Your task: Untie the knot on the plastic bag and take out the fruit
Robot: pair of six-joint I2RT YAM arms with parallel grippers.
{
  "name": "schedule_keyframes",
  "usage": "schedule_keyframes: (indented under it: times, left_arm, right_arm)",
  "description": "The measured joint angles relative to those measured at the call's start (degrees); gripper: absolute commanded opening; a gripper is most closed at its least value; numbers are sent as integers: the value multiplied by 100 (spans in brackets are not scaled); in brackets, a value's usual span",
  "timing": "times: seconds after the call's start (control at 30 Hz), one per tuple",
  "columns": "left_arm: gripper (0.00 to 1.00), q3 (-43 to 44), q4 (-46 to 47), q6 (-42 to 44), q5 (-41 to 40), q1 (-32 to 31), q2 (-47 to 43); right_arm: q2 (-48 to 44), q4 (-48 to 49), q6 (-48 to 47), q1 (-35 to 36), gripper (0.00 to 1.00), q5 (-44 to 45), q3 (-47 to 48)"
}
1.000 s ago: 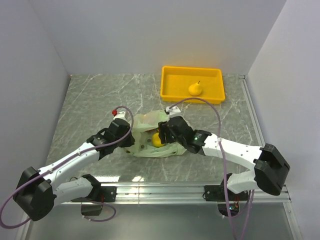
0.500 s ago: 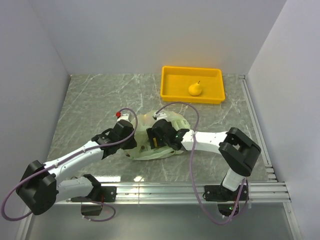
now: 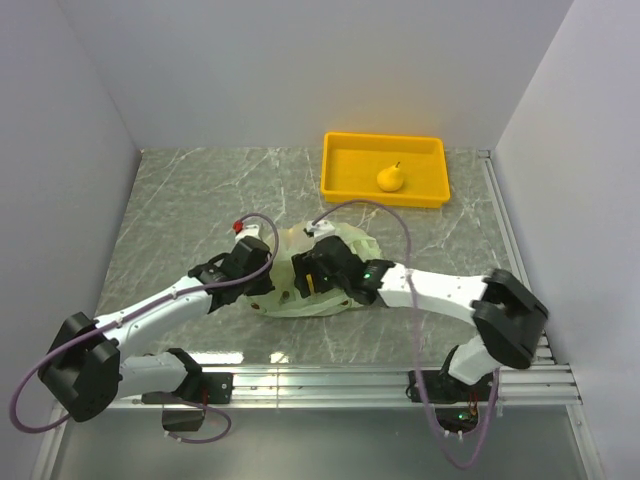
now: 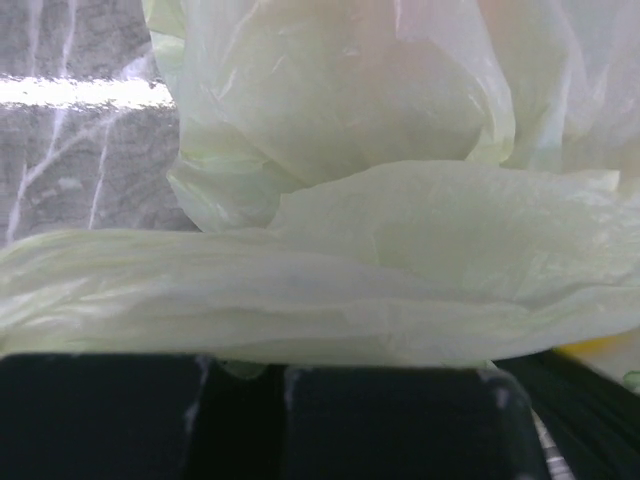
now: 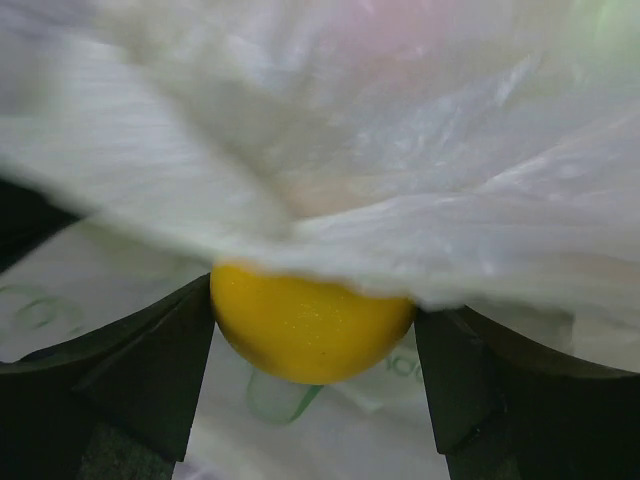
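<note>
Right wrist: your right pincer (image 5: 312, 345) pinches a yellow fruit (image 5: 300, 315) under the plastic bag (image 5: 420, 140), probably to pull it out. The left pincer (image 3: 262, 282) sits at the bag's 9 o'clock, grip unclear.

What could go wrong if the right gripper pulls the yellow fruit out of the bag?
The bag drapes over the fruit and the right gripper, so pulling may drag the bag along.
The fruit is round and smooth and is pinched only at its sides, so it may slip out.
</note>
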Motion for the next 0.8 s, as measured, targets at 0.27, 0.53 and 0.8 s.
schedule_keyframes:
  times: [0.27, 0.53, 0.8]
  left_arm:
    - [1, 190, -24, 105, -149, 28, 186]
    - [1, 245, -42, 103, -153, 33, 188]
    - [0, 245, -44, 90, -92, 33, 188]
  right_arm:
    - [-1893, -33, -741, 13, 2, -511, 188]
    - [-2369, 120, -1137, -1314, 2, -341, 737]
    - [-717, 361, -721, -3877, 4, 271, 1639]
